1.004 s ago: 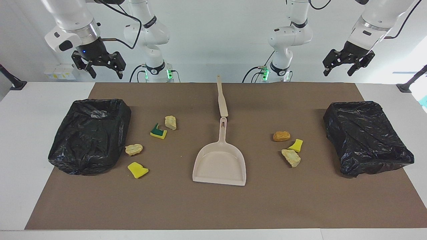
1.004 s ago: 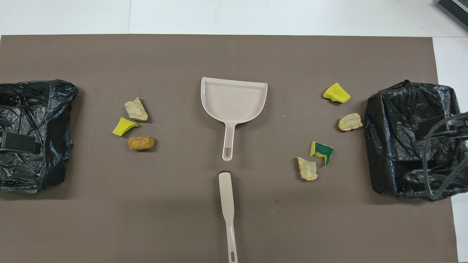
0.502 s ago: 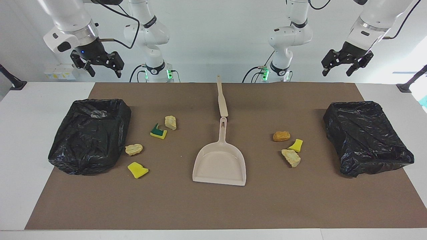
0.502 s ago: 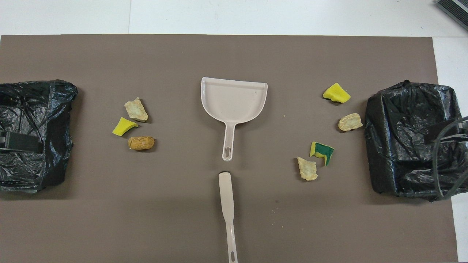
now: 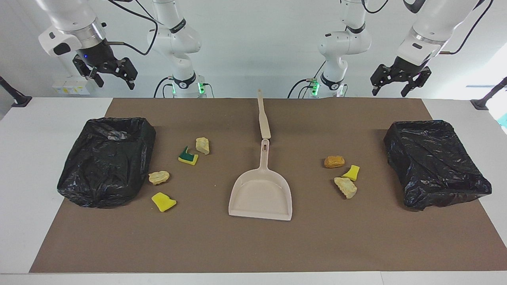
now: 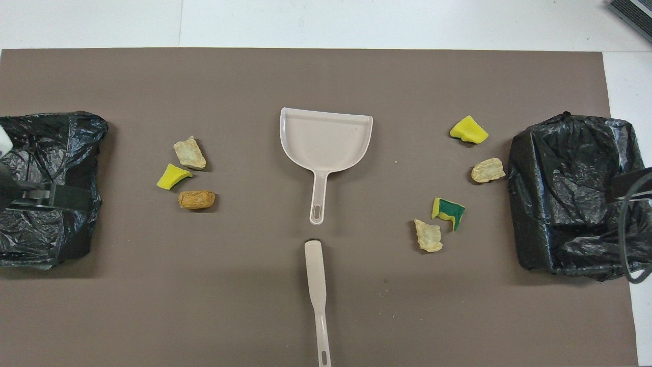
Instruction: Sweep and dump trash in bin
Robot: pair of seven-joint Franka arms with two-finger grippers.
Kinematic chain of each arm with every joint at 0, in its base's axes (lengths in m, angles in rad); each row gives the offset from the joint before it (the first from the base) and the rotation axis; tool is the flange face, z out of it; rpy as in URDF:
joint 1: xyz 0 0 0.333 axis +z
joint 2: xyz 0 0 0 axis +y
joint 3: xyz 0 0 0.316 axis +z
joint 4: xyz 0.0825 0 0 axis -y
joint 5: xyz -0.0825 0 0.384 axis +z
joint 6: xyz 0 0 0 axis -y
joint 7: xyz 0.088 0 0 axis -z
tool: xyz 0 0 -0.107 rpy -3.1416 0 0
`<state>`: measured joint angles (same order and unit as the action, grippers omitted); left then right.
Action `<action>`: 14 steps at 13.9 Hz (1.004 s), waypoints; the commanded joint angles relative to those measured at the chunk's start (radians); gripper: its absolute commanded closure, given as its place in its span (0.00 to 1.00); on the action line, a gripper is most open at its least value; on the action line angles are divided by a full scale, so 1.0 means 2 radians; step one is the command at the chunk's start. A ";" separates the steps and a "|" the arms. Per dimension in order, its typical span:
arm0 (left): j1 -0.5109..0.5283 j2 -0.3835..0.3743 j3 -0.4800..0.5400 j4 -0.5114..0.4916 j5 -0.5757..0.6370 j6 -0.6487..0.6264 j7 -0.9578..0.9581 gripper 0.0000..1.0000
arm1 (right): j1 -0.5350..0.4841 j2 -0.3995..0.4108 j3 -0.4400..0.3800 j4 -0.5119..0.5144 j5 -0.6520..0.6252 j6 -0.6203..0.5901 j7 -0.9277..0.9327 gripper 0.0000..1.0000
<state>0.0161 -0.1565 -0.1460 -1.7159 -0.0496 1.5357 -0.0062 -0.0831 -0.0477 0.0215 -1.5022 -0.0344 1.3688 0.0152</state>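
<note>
Two grippers are seen raised above the robots' end of the surface (image 5: 23,166) in the facing view. Taken from that view's left: the right gripper (image 5: 111,78) is held high over the surface near the bin (image 5: 107,160) at the right arm's end, its jaws spread wide and nothing held or touched. That bin, lined with a black bag, is set on the brown mat (image 5: 253,245). Beside it four scraps of trash are scattered: a yellow sponge chunk (image 5: 163,202), a beige lump (image 5: 159,177), a green-backed sponge piece (image 5: 187,156) and a second beige lump (image 5: 202,145). At the middle a beige dustpan (image 5: 260,194) is laid with its handle toward the robots, and a beige brush (image 5: 263,118) is laid nearer to the robots, its tip just short of the dustpan handle. Toward the left arm's end an orange-brown lump (image 5: 334,161), a small yellow sponge wedge (image 5: 351,172) and a beige lump (image 5: 345,187) are clustered close together. A second black-lined bin (image 5: 433,162) is placed at that end. The left gripper (image 5: 390,88) is held high over the surface near it, jaws wide, empty.

In the overhead view only dark slivers of the grippers are caught at the edges, over the bins, and their jaws cannot be read there; the brush's hanging hole is shown plainly.
</note>
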 commanded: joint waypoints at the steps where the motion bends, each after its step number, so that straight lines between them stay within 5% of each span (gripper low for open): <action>1: -0.056 -0.011 0.006 -0.041 -0.004 0.017 -0.058 0.00 | 0.002 0.002 0.008 0.003 -0.002 -0.005 -0.004 0.00; 7: -0.180 -0.008 0.006 -0.136 -0.013 0.142 -0.192 0.00 | 0.002 0.092 0.069 0.076 -0.003 0.013 0.003 0.00; 14: -0.361 0.015 0.005 -0.270 -0.015 0.266 -0.342 0.00 | 0.082 0.158 0.081 0.072 -0.001 0.084 0.116 0.00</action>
<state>-0.5954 -0.1358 -0.1567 -2.1571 -0.0710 1.9549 -0.5949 0.0486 0.2235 0.1787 -1.3864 -0.0339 1.5122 0.1764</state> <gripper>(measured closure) 0.000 0.000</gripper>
